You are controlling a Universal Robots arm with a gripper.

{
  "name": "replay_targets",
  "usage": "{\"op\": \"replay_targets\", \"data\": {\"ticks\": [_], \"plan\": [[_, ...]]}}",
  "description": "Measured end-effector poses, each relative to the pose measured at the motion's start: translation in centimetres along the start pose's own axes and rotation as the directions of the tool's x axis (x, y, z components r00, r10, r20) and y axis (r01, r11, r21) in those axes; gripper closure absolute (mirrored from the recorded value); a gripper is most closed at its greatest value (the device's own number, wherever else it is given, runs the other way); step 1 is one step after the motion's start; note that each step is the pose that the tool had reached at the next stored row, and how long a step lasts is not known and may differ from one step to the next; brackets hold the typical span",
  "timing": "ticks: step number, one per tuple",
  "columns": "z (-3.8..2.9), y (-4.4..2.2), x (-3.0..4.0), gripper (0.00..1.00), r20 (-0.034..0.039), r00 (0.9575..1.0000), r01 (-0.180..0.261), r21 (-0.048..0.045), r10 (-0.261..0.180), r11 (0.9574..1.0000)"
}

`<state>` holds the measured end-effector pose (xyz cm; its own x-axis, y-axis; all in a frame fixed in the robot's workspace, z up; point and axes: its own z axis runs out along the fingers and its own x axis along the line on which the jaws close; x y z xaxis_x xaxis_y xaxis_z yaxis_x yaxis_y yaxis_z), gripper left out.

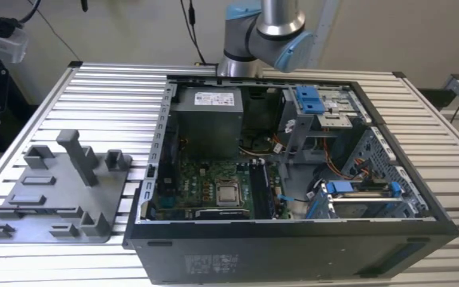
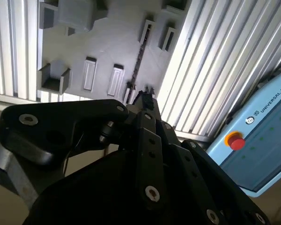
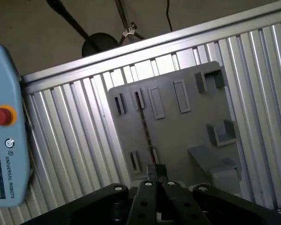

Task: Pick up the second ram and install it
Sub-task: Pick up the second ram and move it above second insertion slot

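The work stood at the pick-up stage, as I judged it. The black, link-armed gripper (image 3: 157, 171) hung over the flat grey plastic fixture plate (image 3: 178, 136). In both wrist views it was lined up with the second ram (image 3: 144, 126), a thin dark memory stick seen edge-on, standing in the plate between a far holder and a near one. The neighbouring pair of narrow slots (image 3: 119, 104) just beside it stood empty. The stick was seated in its fixture and not lifted. The gripper was clenched shut. How high it hung above the stick was unclear, though the plate looked well below. In my judgement, taking the stick would call for a straight descent centred on that narrow edge, a grip on its flat faces, and a lift without twisting. In the exterior view the plate lay on the ribbed aluminium surface (image 1: 110, 89), to the exterior view's left of the open black computer case (image 1: 293, 251). The case held the large green motherboard (image 1: 201, 179), whose memory sockets were hard to make out among the shadows. The grey-and-blue robot arm (image 1: 265, 24) was cut off at the frame's far edge. A pale blue teach pendant (image 2: 262, 140) with a red button lay near the plate, partly out of frame.
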<state>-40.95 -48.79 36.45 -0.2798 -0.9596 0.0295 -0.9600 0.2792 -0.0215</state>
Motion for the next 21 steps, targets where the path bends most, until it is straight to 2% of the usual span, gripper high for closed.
{"op": "replay_targets", "data": {"ticks": [7, 8, 9, 12, 14, 15, 21], "plan": [[0.00, 0.00, 0.00, 0.88, 0.0001, 1.0000, 0.000, 0.0000, 0.000, 1.0000], [0.00, 0.00, 0.00, 0.82, 0.0001, 1.0000, 0.000, 0.0000, 0.000, 1.0000], [0.00, 0.00, 0.00, 0.82, 0.0000, 1.0000, 0.000, 0.0000, 0.000, 1.0000], [0.00, 0.00, 0.00, 0.64, 0.0000, 1.0000, 0.000, 0.0000, 0.000, 1.0000], [0.00, 0.00, 0.00, 0.64, 0.0000, 1.0000, 0.000, 0.0000, 0.000, 1.0000], [0.00, 0.00, 0.00, 0.58, 0.0000, 1.0000, 0.000, 0.0000, 0.000, 1.0000], [0.04, 0.00, 0.00, 0.58, 0.0000, 1.0000, 0.000, 0.0000, 0.000, 1.0000]]}}
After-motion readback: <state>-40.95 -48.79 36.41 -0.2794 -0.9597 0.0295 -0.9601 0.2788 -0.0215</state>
